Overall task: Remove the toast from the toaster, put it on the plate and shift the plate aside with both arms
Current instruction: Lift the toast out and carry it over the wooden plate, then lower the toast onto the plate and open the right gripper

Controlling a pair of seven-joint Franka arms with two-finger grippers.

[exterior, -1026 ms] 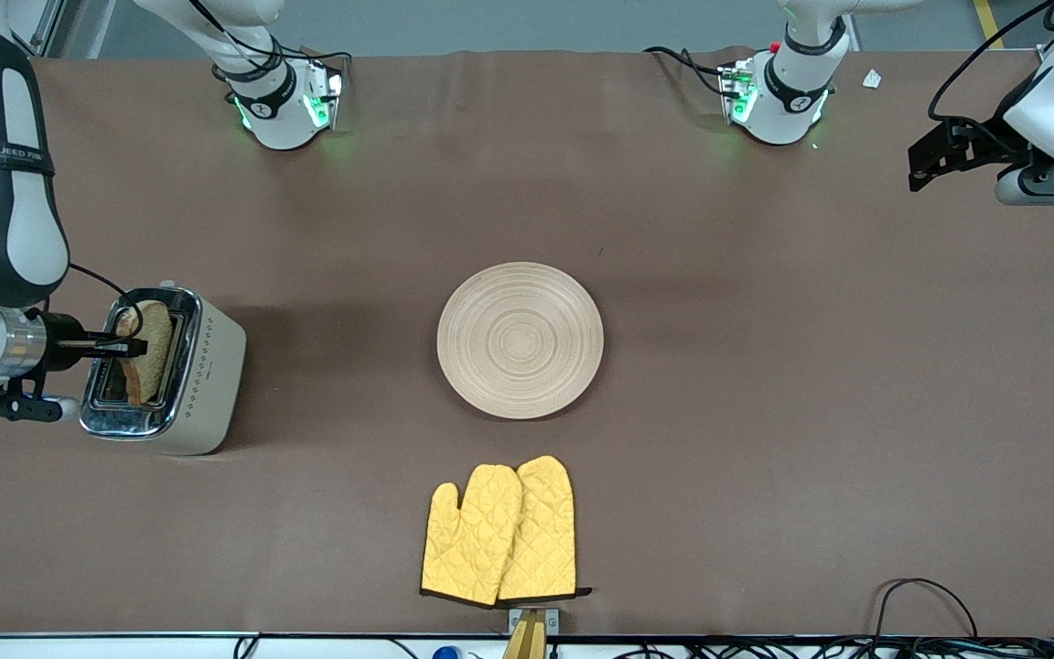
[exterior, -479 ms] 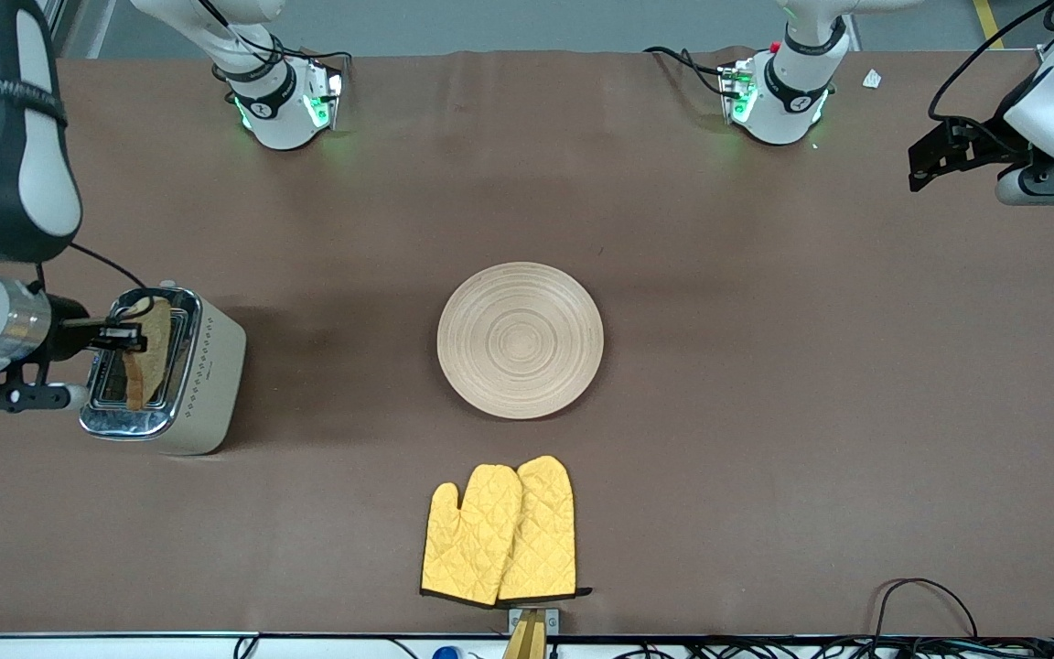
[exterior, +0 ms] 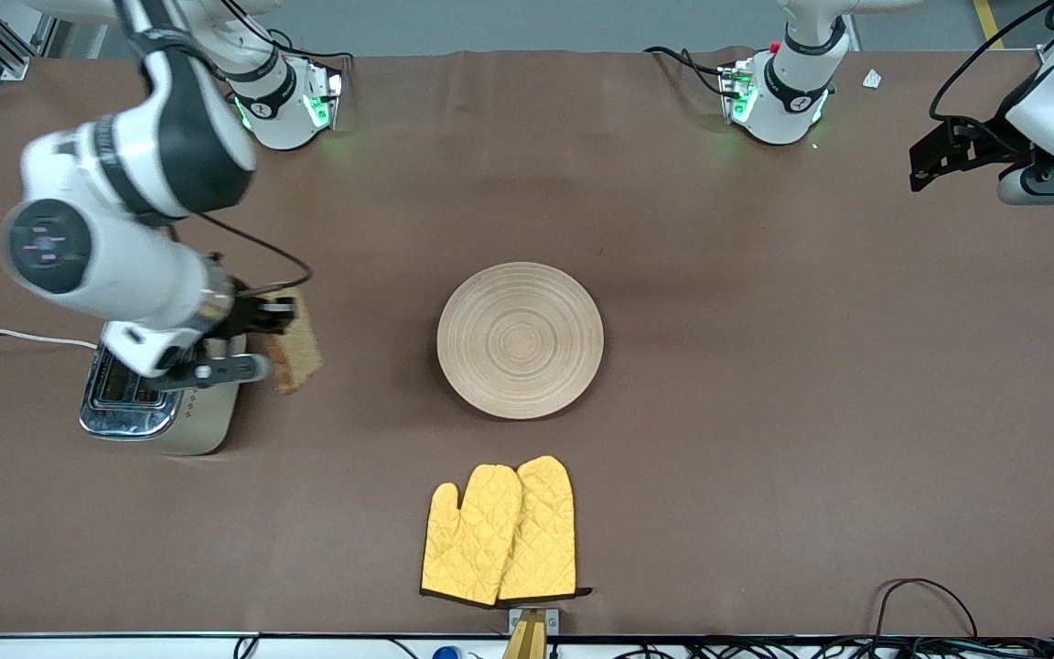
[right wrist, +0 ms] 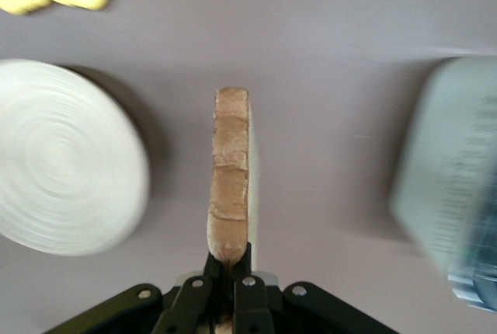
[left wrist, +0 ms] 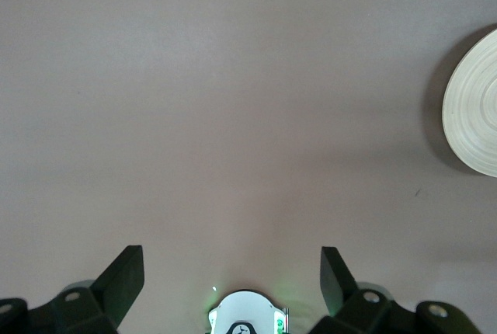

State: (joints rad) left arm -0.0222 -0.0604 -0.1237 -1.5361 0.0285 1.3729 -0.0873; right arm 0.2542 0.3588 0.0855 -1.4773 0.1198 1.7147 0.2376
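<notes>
My right gripper [exterior: 278,320] is shut on the toast [exterior: 295,340], a tan-brown slice held on edge in the air over the bare table between the toaster [exterior: 166,403] and the plate [exterior: 520,340]. In the right wrist view the toast [right wrist: 231,175] stands edge-on between the shut fingertips [right wrist: 217,260], with the plate [right wrist: 66,155] to one side and the toaster [right wrist: 454,171] to the other. The round beige wooden plate lies at the table's middle. My left gripper [left wrist: 231,276] is open and empty, waiting high over the left arm's end of the table; the plate's edge [left wrist: 474,109] shows there.
A pair of yellow oven mitts [exterior: 501,534] lies nearer to the front camera than the plate. The silver toaster stands at the right arm's end. Cables run along the table's front edge [exterior: 920,604]. The arms' bases [exterior: 285,101] stand along the back edge.
My right gripper has lifted the toast out of the toaster slot and carried it toward the plate. The left arm has not moved.
</notes>
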